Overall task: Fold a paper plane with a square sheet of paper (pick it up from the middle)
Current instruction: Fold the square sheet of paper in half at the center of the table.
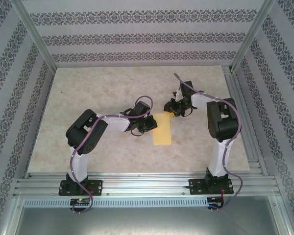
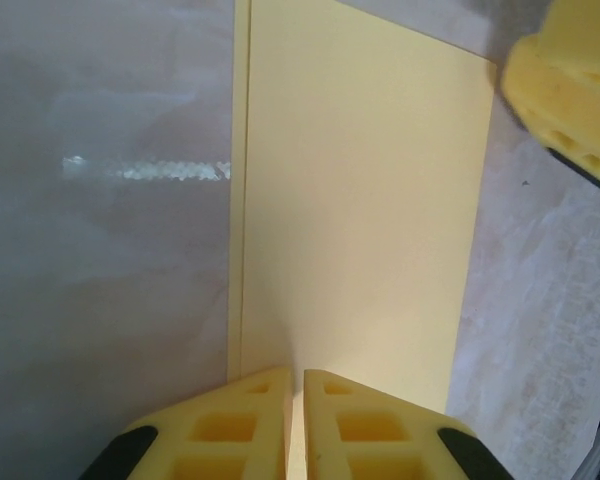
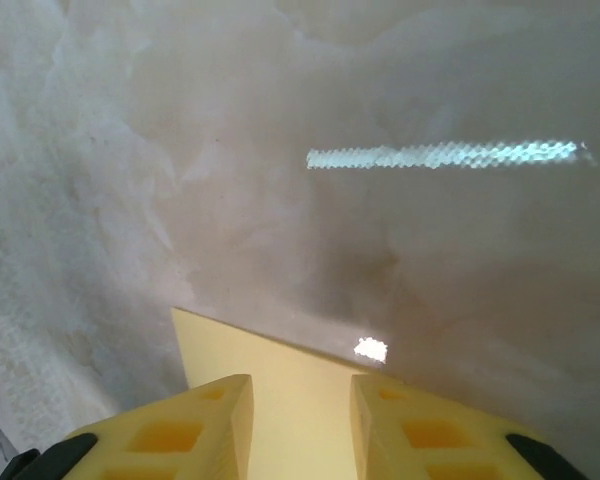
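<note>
Pale-yellow folded sheet of paper [image 1: 162,129], long axis near-far: left gripper [image 2: 296,390] nearly closed at its left edge, right gripper [image 3: 300,395] narrowly parted over its far end.

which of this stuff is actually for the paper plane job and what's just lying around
For the job: yellow paper, folded into a rectangle; left hand; right hand.
Just surroundings: table top; patterned walls; metal frame.

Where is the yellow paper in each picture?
Top external: the yellow paper lies in the middle of the pale marbled table.
Left wrist: the paper fills the middle, from the bottom edge to the top.
Right wrist: a corner of it peeks in at the bottom centre.
Shared landmark: the marbled table under it.
</note>
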You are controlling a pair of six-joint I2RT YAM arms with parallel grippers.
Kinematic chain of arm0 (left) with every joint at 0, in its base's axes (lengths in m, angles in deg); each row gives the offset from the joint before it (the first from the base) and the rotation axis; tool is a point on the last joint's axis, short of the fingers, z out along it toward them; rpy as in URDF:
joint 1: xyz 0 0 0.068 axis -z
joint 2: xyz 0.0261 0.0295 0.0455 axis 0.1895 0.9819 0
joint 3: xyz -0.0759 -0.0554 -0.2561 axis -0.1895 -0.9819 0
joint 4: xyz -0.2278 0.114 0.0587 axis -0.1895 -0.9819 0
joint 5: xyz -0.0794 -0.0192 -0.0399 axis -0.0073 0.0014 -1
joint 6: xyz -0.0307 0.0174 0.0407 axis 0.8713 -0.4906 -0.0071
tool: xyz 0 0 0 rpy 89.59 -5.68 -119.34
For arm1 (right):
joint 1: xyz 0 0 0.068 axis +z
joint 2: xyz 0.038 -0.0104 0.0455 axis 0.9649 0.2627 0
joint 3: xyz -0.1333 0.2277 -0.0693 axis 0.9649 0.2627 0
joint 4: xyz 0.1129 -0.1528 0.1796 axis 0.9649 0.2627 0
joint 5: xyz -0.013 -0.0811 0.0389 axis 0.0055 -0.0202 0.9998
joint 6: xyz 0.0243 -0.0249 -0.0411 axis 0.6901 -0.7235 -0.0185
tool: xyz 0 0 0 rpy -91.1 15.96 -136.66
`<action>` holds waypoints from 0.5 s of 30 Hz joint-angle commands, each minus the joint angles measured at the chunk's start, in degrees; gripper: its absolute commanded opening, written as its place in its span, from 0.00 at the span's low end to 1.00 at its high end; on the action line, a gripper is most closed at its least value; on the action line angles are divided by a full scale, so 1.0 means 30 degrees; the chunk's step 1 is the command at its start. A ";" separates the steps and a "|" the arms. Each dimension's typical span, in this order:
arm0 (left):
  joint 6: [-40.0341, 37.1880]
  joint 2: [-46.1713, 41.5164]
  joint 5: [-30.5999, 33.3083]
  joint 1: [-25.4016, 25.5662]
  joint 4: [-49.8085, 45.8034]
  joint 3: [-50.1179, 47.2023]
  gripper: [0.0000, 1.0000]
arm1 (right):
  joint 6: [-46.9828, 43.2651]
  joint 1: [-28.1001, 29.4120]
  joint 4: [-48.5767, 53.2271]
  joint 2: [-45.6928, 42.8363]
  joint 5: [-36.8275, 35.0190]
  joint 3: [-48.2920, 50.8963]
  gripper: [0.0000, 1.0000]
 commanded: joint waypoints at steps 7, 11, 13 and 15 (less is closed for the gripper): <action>-0.0769 -0.2721 0.0042 0.0368 -0.1697 0.0364 0.31 | 0.0170 0.0401 -0.0399 -0.4935 -0.2137 0.4334 0.39; -0.1054 -0.4402 0.1247 0.0197 -0.2115 -0.0562 0.37 | 0.0756 0.1404 -0.0909 -0.5386 -0.2810 0.5417 0.42; -0.1307 -0.5182 0.2025 0.0011 -0.2503 -0.1067 0.38 | 0.1138 0.1826 -0.1307 -0.5447 -0.3311 0.5877 0.44; -0.1442 -0.5879 0.2605 -0.0261 -0.2624 -0.1638 0.39 | 0.1435 0.2239 -0.1607 -0.5419 -0.3623 0.6223 0.44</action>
